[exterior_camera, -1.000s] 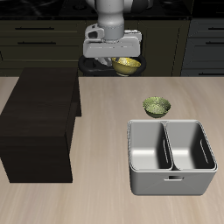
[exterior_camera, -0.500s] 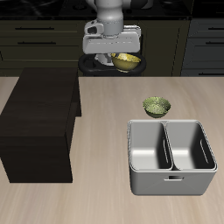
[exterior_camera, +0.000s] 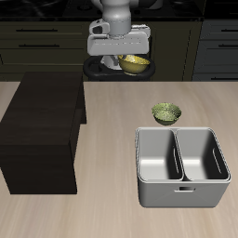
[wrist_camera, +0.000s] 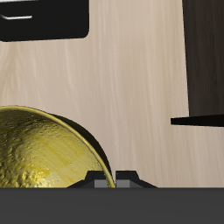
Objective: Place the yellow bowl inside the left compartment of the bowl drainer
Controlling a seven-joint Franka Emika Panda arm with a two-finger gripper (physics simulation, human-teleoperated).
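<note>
I had the gripper (exterior_camera: 130, 61) raised high at the back of the surface (exterior_camera: 112, 200), well above the wood, with the yellow bowl (exterior_camera: 136, 64) hanging from it by the rim. From the front camera the bowl showed just under the wrist, tilted, clear of everything below. In the wrist view the yellow bowl (wrist_camera: 44, 149) filled much of the frame, its mottled gold inside turned toward the lens and its bright gold rim meeting the jaws, which were pinching that rim; only their tips showed. The bowl drainer (exterior_camera: 182, 167) sat near the front edge of the surface, both wells bare, slot handle facing front. It lay well apart from the held bowl. An olive-green bowl (exterior_camera: 166, 113) rested on the surface just behind the drainer's back rim, not touching it as far as I could tell. A dark box (exterior_camera: 42, 130) stood on the other side of the surface, well apart from the drainer.
</note>
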